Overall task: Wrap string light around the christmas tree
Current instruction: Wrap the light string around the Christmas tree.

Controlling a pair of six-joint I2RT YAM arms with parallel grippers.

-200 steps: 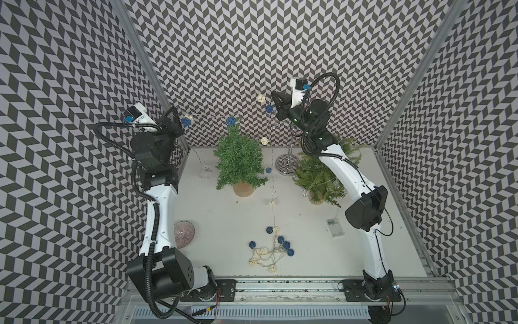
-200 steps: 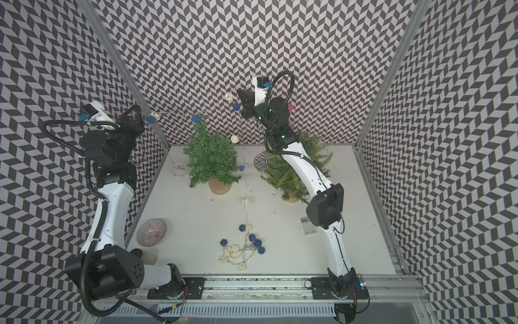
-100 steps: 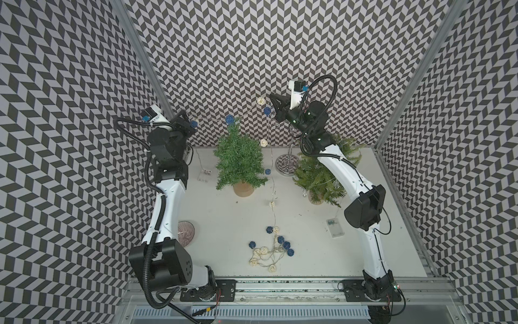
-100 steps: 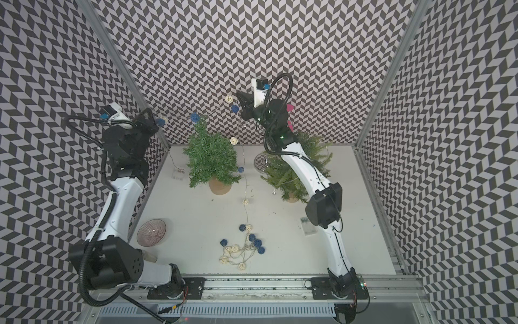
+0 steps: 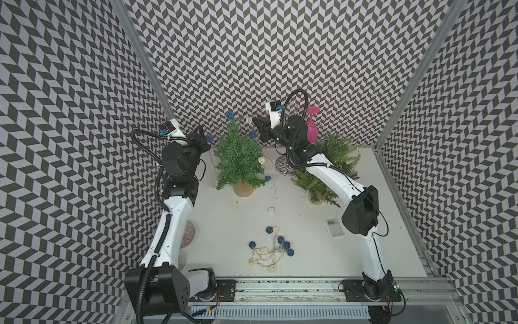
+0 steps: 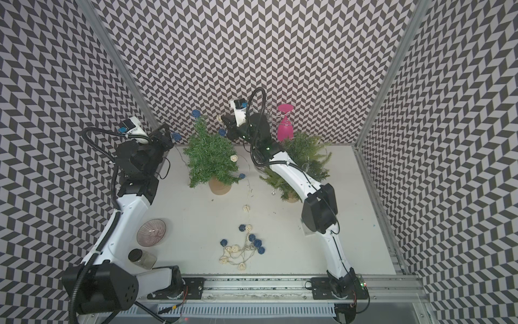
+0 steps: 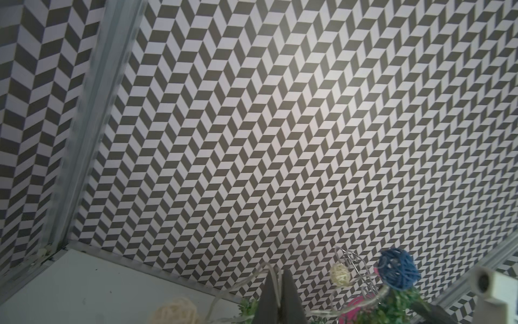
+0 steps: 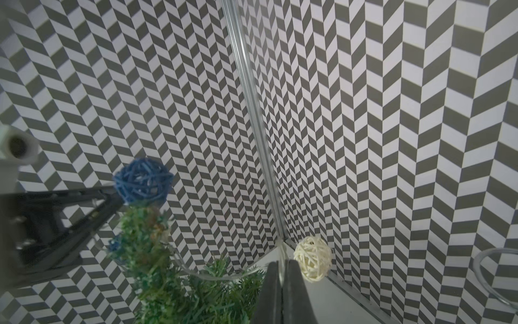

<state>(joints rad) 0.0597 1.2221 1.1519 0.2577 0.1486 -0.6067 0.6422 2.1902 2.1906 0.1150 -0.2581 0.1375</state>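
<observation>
Right, the string light is a thin clear wire strung with small wicker balls, some cream, some dark blue. One blue ball sits on the very tip of the christmas tree, a cream one hangs on the tree's right flank, and the line then drops past a blue ball by the pot. It runs forward over the table into a loose tangled heap well in front of the tree. Both ends of the raised stretch are gripped. The left gripper is just left of the tree at upper-branch height, with a blue ball touching its tip. In the left wrist view its fingers are pressed together with the wire nipped between them. The right gripper is up beside the tree's top on the right, a cream ball right at its tip. In the right wrist view its fingers are likewise clamped flat on the wire. Room is tight behind the tree, where the patterned back wall stands close. A fern plant crowds the tree's right side under the right arm. In front of the tree, the table lies open as far as the heap.
</observation>
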